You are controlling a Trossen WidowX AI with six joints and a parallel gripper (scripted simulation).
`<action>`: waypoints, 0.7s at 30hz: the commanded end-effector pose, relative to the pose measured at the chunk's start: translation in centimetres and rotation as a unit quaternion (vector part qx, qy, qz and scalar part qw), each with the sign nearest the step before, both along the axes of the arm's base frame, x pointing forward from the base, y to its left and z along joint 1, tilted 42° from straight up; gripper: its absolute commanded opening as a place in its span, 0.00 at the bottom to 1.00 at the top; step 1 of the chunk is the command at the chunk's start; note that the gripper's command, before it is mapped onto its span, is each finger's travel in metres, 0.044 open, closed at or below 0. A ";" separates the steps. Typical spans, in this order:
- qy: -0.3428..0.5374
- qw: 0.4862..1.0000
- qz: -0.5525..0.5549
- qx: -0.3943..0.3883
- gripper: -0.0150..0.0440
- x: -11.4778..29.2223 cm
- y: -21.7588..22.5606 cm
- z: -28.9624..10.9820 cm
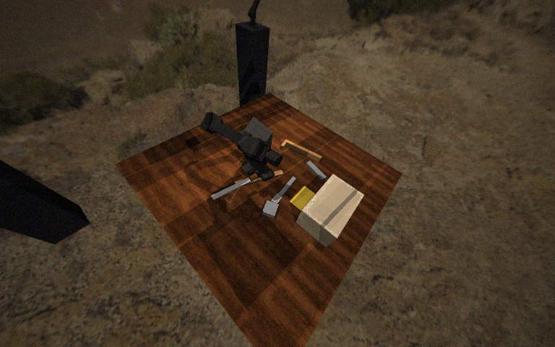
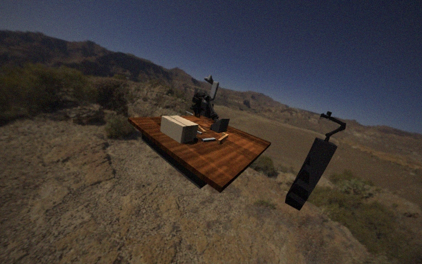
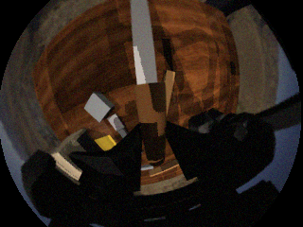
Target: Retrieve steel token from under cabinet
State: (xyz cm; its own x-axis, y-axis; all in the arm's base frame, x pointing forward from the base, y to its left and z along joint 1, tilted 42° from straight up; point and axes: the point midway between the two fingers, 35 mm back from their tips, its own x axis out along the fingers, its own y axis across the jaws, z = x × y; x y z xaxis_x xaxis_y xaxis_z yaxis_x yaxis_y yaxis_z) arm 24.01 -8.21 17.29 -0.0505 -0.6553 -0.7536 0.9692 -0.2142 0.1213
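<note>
Gripper (image 1: 259, 173) raised above the table (image 1: 229, 275), jaws clenched on the wooden handle of a long flat-bladed rake (image 1: 230, 189), its grey blade pointing away from the cabinet (so the working end is on the wrong side for now). From the wrist view the handle runs straight up between the fingers, and the grip looks to sit near one end, so I'd guess the long blade could sag or twist in the jaws as it's swung round. Just past it lies a spatula-like scraper (image 1: 271, 207), right in the likely sweep path; clip that and it may skid onto the yellow patch (image 1: 302, 197), which I take to be the marked area, and anything lying there could end up touching the token. Next, the pale cabinet (image 1: 329, 208) sits hard beside that patch. The token itself I can't see from any angle, presumably it's under there, so the reach would be blind: too steep and the blade jams at the bottom edge, too hard and the token shoots past the patch or comes to rest against the cabinet. Farther back, a short grey bar (image 1: 316, 170) and an L-shaped wooden stick (image 1: 301, 150) lie well clear, less of a worry.
</note>
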 end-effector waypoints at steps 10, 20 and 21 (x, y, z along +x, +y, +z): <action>0.029 0.999 0.039 -0.002 0.25 0.1 0.1 0.3; 0.054 0.996 0.067 0.000 0.25 0.1 0.2 0.2; 0.054 0.996 0.067 0.000 0.25 0.1 0.2 0.2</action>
State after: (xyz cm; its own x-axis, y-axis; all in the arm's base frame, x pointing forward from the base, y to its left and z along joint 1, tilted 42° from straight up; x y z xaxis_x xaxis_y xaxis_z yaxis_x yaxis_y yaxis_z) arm 24.04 -8.08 17.36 -0.0484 -0.6557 -0.7535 0.9943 -0.1037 0.0264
